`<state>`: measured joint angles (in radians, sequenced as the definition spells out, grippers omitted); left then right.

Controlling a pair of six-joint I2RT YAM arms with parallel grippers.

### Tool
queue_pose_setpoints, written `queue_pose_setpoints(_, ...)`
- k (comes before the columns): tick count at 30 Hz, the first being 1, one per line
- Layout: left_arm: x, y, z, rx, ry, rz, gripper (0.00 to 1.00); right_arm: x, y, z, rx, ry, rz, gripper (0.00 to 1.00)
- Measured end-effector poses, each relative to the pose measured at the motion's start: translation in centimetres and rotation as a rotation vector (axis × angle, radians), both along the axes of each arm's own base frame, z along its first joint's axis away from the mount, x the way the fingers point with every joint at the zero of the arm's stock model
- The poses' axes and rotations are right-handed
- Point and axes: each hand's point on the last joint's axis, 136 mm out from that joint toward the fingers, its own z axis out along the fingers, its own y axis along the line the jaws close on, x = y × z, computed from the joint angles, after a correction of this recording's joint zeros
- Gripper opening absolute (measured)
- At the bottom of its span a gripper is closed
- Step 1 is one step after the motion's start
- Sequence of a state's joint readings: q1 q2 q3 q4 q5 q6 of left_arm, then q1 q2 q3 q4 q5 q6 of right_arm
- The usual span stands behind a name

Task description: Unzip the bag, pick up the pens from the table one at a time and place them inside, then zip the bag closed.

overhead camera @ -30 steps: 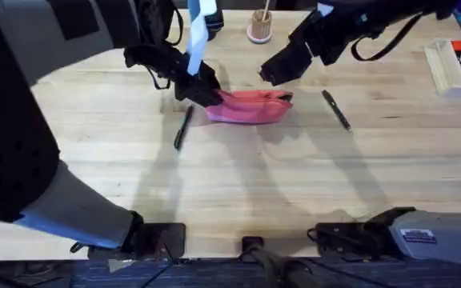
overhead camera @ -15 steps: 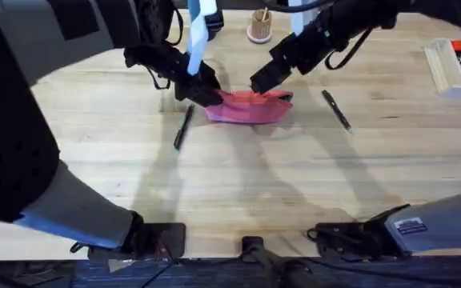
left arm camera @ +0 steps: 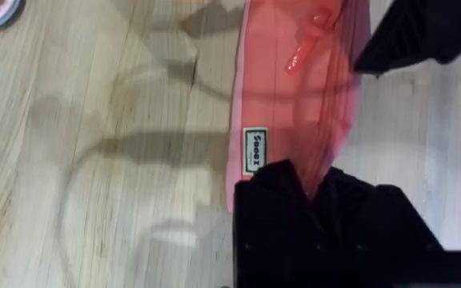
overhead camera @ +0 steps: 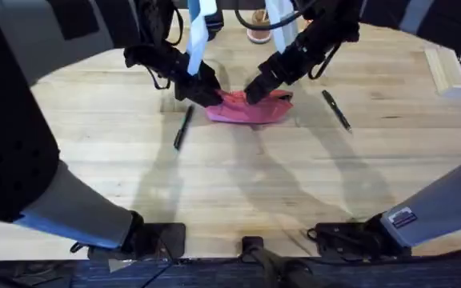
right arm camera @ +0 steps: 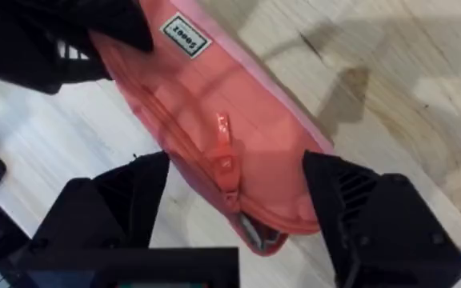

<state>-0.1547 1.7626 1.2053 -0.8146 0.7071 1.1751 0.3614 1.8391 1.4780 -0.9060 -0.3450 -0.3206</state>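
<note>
Since the earlier overhead frames the right pincer [overhead camera: 254, 90] has swung in from the upper right of the frame and come down onto the bag [overhead camera: 250, 108]; the left pincer [overhead camera: 206, 94] has not shifted.

Position: the bag lies on the desk [overhead camera: 238, 184] at upper centre of the overhead frame. One pen [overhead camera: 183, 126] lies just left of it, the other pen [overhead camera: 336, 110] to its right, both apart from the bag and untouched.

Left pincer: pressed together on the fabric at the bag's left end [left arm camera: 310, 180], as the left wrist view shows, next to the white label [left arm camera: 254, 150].

Right pincer: fingers spread, one on either side of the zipper line in the right wrist view, with the reddish pull [right arm camera: 224, 148] lying flat between them and not yet pinched. The zipper appears mostly shut, with a small gap near the end by the fingers.

Judgement: the step in hand is taking hold of the pull, so unzipping is barely begun.

Risks:
- The pull lies flat on soft fabric; closing may catch cloth instead of the tab, or slide off it.
- If the left hold slips when the pull is drawn, the bag would drag along the desk instead of opening.
- A dragged bag could knock either pen.
</note>
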Motion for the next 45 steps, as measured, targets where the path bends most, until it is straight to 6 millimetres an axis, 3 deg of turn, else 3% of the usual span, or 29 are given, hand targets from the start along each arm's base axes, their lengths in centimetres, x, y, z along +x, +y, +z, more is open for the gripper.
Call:
queue_pose_setpoints(4, 0.0, 0.0, 0.0, 0.0, 0.0, 0.0, 0.042, 0.22, 0.09, -0.21, 0.002, -0.002, -0.001, 0.915)
queue_pose_setpoints(9, 0.01, 0.0, 0.0, 0.0, 0.0, 0.0, 0.042, 0.16, 0.25, -0.17, 0.011, 0.003, -0.004, 0.681)
queue_pose_setpoints(26, 0.04, -0.05, 0.05, -0.004, -0.002, -0.001, 0.042, -0.15, 0.72, 0.03, 0.039, 0.017, 0.004, 0.262)
queue_pose_setpoints(45, -0.05, -0.1, 0.04, -0.003, 0.001, -0.003, 0.042, -0.14, 0.6, -0.01, 0.033, 0.017, 0.002, 0.034)
